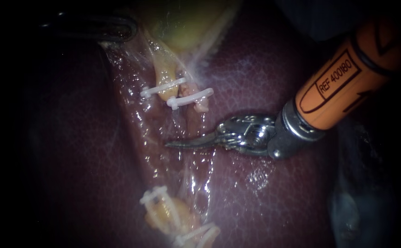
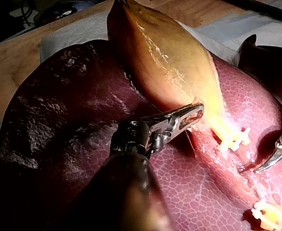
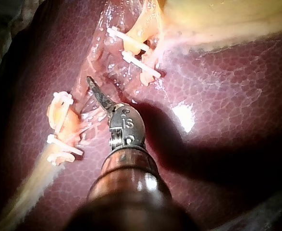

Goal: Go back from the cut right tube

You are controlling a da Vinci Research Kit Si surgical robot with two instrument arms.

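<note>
My right instrument (image 1: 175,143) comes in from the upper right on an orange shaft. Its curved blades are shut and hold nothing. They lie over the wet gap between two clipped tube ends. Above the blades sit two white clips (image 1: 189,98) on the short upper stumps below the gallbladder (image 1: 182,23). Below them, more white clips (image 1: 154,196) sit on the yellow lower stump (image 1: 166,216). In the right wrist view the blade tip (image 3: 90,81) rests between both clip pairs. In the left wrist view my left instrument (image 2: 191,115) is shut on the gallbladder's (image 2: 169,57) narrow end.
Dark red liver (image 1: 264,202) fills the view around the gap. Thin glistening membrane (image 1: 195,179) lies across the bed between the stumps. My left instrument shows only as a dim dark shape (image 1: 113,28) at the endoscope view's upper left. A wooden board (image 2: 16,67) lies beyond the liver.
</note>
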